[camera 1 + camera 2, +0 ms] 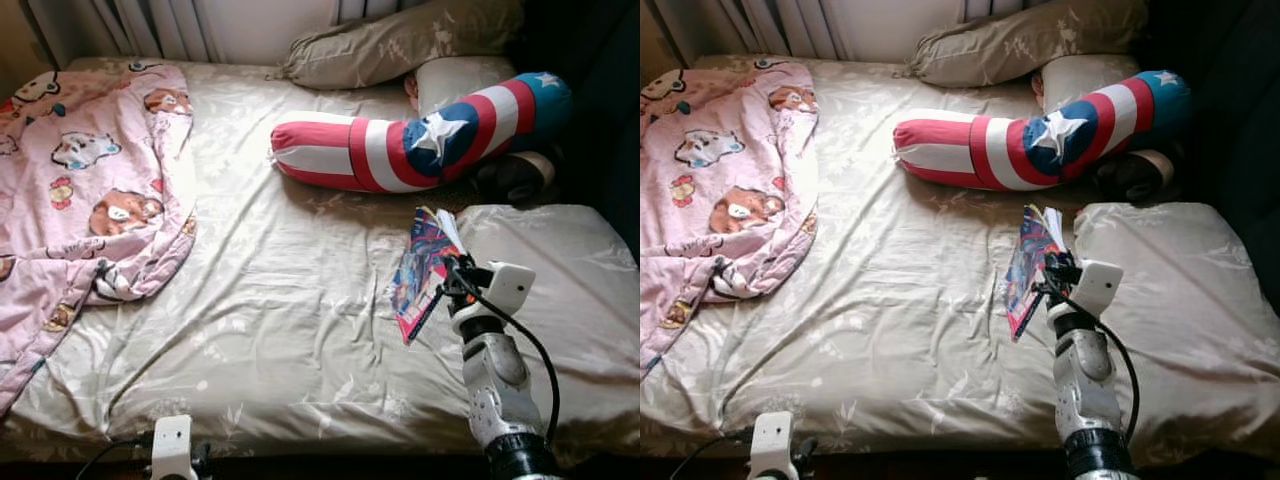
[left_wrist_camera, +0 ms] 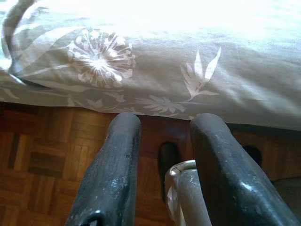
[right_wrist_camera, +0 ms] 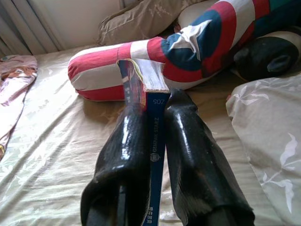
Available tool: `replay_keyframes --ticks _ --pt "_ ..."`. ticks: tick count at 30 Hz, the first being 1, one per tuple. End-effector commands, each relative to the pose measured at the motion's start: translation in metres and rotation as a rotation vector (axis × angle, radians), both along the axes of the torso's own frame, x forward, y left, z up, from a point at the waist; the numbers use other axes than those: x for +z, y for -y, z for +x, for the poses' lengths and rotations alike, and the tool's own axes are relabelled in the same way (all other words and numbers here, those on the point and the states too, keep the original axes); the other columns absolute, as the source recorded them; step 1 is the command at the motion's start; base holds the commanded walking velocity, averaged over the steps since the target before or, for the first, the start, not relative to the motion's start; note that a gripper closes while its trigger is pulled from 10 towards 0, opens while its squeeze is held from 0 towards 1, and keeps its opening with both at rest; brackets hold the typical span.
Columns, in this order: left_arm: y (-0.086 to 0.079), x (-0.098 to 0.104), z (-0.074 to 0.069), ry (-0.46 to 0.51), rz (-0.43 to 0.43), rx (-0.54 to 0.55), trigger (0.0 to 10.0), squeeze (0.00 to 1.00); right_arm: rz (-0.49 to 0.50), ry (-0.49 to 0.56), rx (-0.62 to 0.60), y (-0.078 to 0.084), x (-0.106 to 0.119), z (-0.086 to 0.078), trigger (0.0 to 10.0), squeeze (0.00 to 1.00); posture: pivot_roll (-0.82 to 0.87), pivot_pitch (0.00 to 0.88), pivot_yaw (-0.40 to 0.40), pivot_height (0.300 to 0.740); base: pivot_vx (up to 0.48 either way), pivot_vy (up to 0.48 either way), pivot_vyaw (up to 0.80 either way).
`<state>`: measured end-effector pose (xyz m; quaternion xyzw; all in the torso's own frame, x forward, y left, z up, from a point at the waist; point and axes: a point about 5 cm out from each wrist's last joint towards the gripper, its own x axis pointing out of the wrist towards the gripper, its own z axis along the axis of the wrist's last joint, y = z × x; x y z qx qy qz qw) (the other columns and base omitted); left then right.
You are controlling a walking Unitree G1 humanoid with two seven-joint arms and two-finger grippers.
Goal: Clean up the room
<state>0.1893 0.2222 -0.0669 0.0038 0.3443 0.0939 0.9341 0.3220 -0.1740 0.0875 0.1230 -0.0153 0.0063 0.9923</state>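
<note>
A bedroom in a home is showing here: a bed [image 1: 300,330] is lying under a leaf-patterned sheet, with pillows [image 1: 400,45] resting at its head. A pink cartoon blanket [image 1: 85,180] is sprawling over one side, curtains [image 1: 150,25] are hanging behind, and parquet floor [image 2: 42,165] is showing below.

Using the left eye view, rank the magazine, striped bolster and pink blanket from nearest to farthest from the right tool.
1. Colourful thin magazine, clamped in the right tool.
2. Red, white and blue striped bolster, beyond it.
3. Pink cartoon-print blanket, across the bed, robot's left.

I see a thin colourful book [image 1: 424,270], blue-spined, held on edge above the bed sheet, frame's right-centre.
</note>
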Motion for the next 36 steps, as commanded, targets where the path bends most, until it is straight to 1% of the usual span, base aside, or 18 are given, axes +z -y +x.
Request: replay_keyframes --ticks 1,3,11,21,24,33,36 --pt "0.001 -0.005 -0.009 -0.03 -0.003 0.005 10.0 0.0 -0.011 0.043 -0.011 0.003 0.008 0.002 10.0 0.0 0.07 0.152 -0.069 0.74 0.0 -0.244 0.0" --pt "0.001 -0.005 -0.009 -0.031 -0.003 0.005 10.0 0.0 -0.011 0.042 -0.01 0.003 0.008 0.002 10.0 0.0 0.07 0.152 -0.069 0.74 0.0 -0.24 0.0" --pt "-0.001 -0.005 -0.009 -0.032 -0.006 0.015 10.0 0.0 -0.014 0.04 -0.003 0.002 0.007 0.002 10.0 0.0 0.07 0.156 -0.07 0.74 0.0 0.0 0.0" --pt "-0.001 -0.006 -0.01 -0.037 -0.003 0.012 10.0 0.0 -0.032 0.038 0.057 -0.007 0.005 0.001 10.0 0.0 0.07 0.156 -0.07 0.74 0.0 0.0 0.0" --pt "0.0 -0.006 -0.01 -0.035 -0.002 0.005 10.0 0.0 -0.029 0.022 0.069 -0.01 0.003 0.001 10.0 0.0 0.06 0.155 -0.069 0.74 0.0 0.0 0.0" --pt "0.0 -0.005 -0.009 -0.035 -0.008 0.009 10.0 0.0 -0.025 0.001 0.073 -0.014 -0.002 -0.001 10.0 0.0 0.06 0.158 -0.063 0.74 0.0 -0.027 -0.72" --pt "-0.001 -0.005 -0.009 -0.037 -0.006 0.007 10.0 0.0 -0.033 0.012 0.083 -0.017 -0.001 -0.001 10.0 0.0 0.06 0.158 -0.062 0.74 0.0 0.0 0.0"
